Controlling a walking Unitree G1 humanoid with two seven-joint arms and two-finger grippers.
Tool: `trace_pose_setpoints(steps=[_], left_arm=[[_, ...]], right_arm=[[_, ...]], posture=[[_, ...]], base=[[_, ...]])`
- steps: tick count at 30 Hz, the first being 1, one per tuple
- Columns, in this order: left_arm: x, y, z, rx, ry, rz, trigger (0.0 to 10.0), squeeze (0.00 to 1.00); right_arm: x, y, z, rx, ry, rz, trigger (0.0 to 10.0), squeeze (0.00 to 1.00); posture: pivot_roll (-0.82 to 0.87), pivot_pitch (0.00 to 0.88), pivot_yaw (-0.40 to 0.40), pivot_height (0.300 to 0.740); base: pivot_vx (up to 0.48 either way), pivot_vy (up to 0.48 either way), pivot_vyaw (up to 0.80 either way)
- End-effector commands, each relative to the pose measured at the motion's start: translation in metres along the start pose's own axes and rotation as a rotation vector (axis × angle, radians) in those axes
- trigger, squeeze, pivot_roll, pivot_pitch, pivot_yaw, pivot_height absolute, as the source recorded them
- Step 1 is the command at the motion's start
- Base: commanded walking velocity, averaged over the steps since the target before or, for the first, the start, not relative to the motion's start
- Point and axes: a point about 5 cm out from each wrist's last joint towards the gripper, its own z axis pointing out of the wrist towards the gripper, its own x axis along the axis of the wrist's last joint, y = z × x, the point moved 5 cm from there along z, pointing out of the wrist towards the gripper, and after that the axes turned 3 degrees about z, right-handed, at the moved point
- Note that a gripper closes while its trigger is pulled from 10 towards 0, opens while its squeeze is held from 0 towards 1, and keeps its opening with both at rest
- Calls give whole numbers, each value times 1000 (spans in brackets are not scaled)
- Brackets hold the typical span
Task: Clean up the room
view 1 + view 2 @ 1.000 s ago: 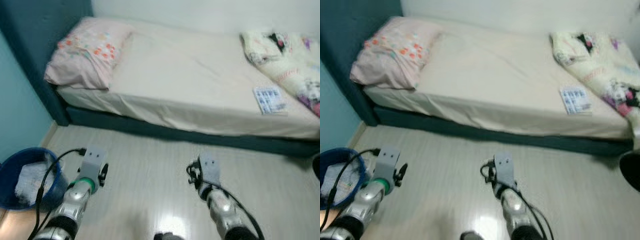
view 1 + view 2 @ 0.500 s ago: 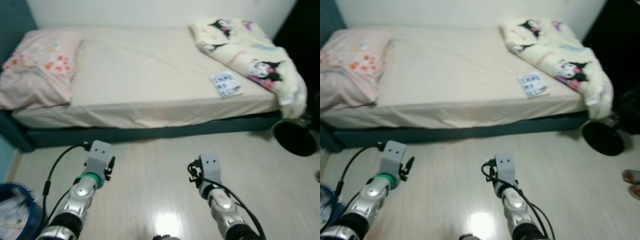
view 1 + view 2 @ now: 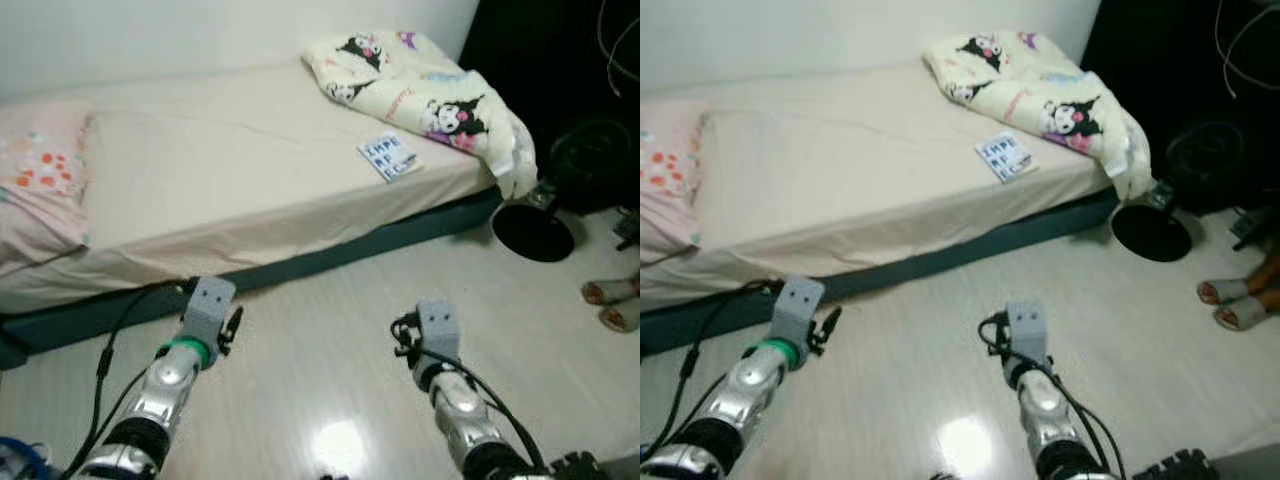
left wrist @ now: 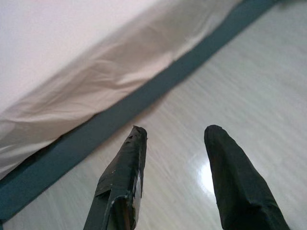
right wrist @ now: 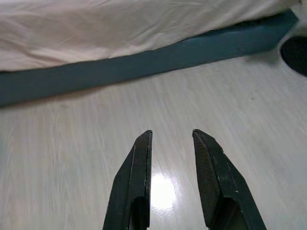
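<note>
1. The booklet (image 3: 390, 157) with printed squares lies flat on the bed (image 3: 230, 180), near the bed's foot end and just beside the cartoon-print blanket (image 3: 430, 95) bunched there. It looks like the likeliest thing to tidy.
2. The pink pillow (image 3: 35, 190) sits at the bed's head end, well apart from the booklet.
3. Off the bed's foot end stands a fan (image 3: 545, 215) with a round black base on the floor (image 3: 330, 340), and beyond it a person's feet in sandals (image 3: 612, 303).
4. Risk, as I judge it: walking toward the foot of the bed could bump the fan base or crowd the person's feet, since both sit close to that corner.
5. A second risk: a thin booklet flat on soft bedding is hard to pinch, so the sheet may get caught with it.
6. The left claw (image 4: 175, 143) hangs over the floor just beside the bed's dark base, fingers parted wide, holding nothing.
7. The right claw (image 5: 171, 136) hovers over bare floor near the bed's base, fingers moderately apart, also empty.
</note>
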Motion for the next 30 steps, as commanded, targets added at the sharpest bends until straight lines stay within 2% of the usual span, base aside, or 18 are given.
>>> trace_pose_setpoints(steps=[1,20,24,30], left_arm=[[-4,5,0,-14,-17,-4,10000,0],[-7,7,-2,-3,-18,-16,10000,0],[-7,8,-2,4,-18,4,10000,0],[-6,11,-1,-3,-15,-9,10000,0]], right_arm=[[-9,-1,-3,-3,-29,11,10000,0],[-13,0,-6,2,-34,1,10000,0],[-13,0,-6,1,-29,-7,10000,0],[-11,0,-6,2,-22,-25,10000,0]], posture=[[29,27,94,740],[21,45,74,740],[21,47,74,740],[19,52,71,740]], base=[[0,0,-800],[0,0,-800],[406,0,-800],[426,0,0]])
